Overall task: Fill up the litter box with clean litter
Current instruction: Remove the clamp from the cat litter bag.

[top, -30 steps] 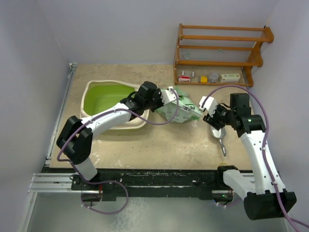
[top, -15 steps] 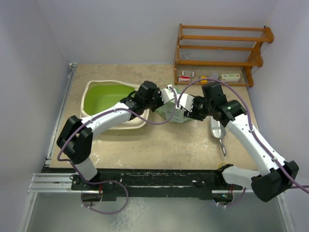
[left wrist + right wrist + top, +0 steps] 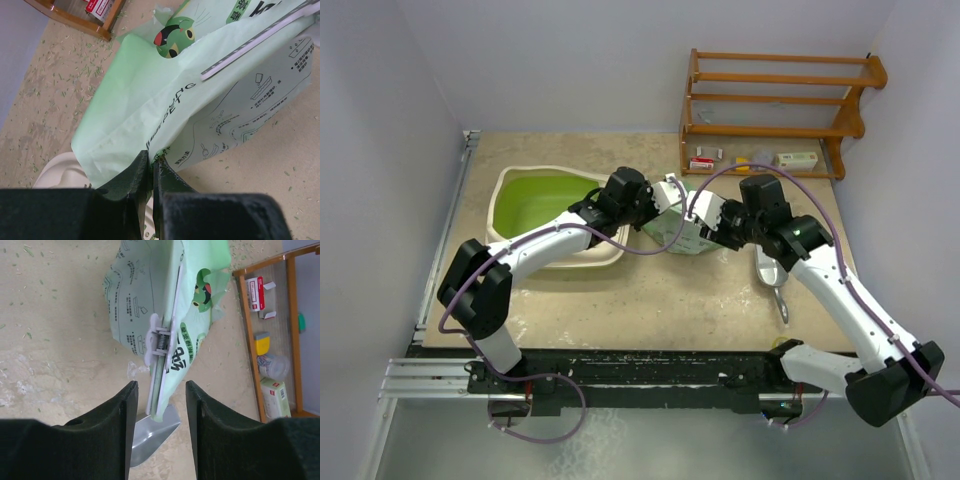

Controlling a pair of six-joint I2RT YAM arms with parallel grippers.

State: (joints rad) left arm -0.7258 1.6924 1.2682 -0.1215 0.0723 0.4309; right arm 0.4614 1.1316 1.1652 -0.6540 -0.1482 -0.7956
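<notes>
Litter box, large rounded cream plastic tray with lime-green inside (image 3: 535, 205), sits on the left part of the beige tabletop (image 3: 650, 290), just left of a pale green printed plastic bag (image 3: 672, 234). Left gripper (image 3: 151, 162) has its 2 fingers pressed together, pinching a lower edge of the bag. Right gripper (image 3: 160, 390) is spread, 1 finger on each side of the long white plastic bag clip (image 3: 159, 347) that runs along the bag; can't tell if it touches. Tiny green litter pellets (image 3: 65, 65) are strewn on the tabletop. Silver metal scoop (image 3: 772, 275) lies right of the bag. Orange-brown wooden rack (image 3: 775, 95) stands at back right.
</notes>
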